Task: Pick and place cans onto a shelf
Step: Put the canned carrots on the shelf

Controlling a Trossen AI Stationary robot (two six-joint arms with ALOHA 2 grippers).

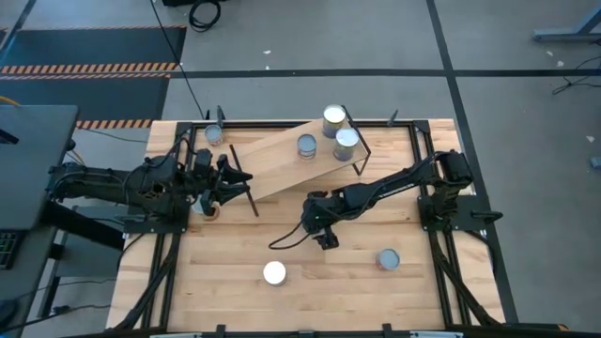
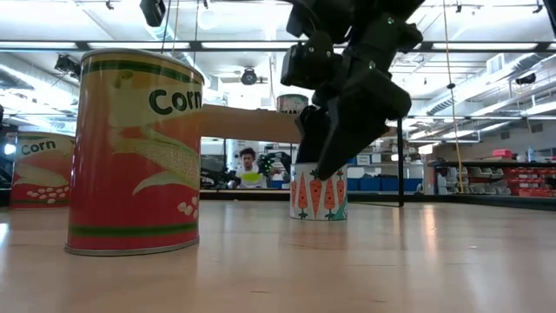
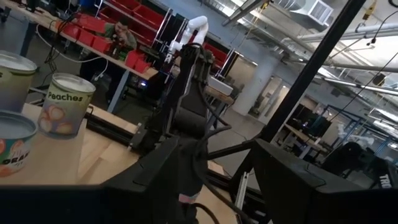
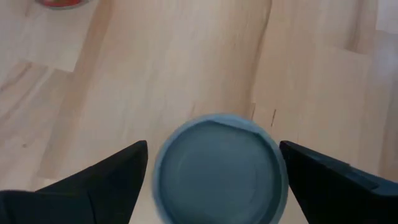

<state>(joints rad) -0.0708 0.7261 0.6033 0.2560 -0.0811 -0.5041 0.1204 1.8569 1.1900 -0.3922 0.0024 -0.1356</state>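
The light wood shelf (image 1: 282,164) stands askew at the table's far middle with three cans (image 1: 333,118) on it. These cans also show in the left wrist view (image 3: 65,102). My right gripper (image 4: 214,168) is open, pointing down, with one finger on either side of a grey-topped can (image 4: 221,168) and a gap at both sides. In the low view this can (image 2: 318,196) has carrots on its label and stands on the table. My left gripper (image 1: 235,183) is open at the shelf's left end, and nothing is between its fingers. My left gripper's fingers are near the shelf's black leg (image 3: 261,146). I cannot tell whether they touch it.
A white-topped can (image 1: 274,272) stands near the table's near edge and is the big Corn can in the low view (image 2: 135,152). A grey-topped can (image 1: 388,258) stands at the near right. Another can (image 1: 214,133) stands at the far left. A person sits in the room behind the table.
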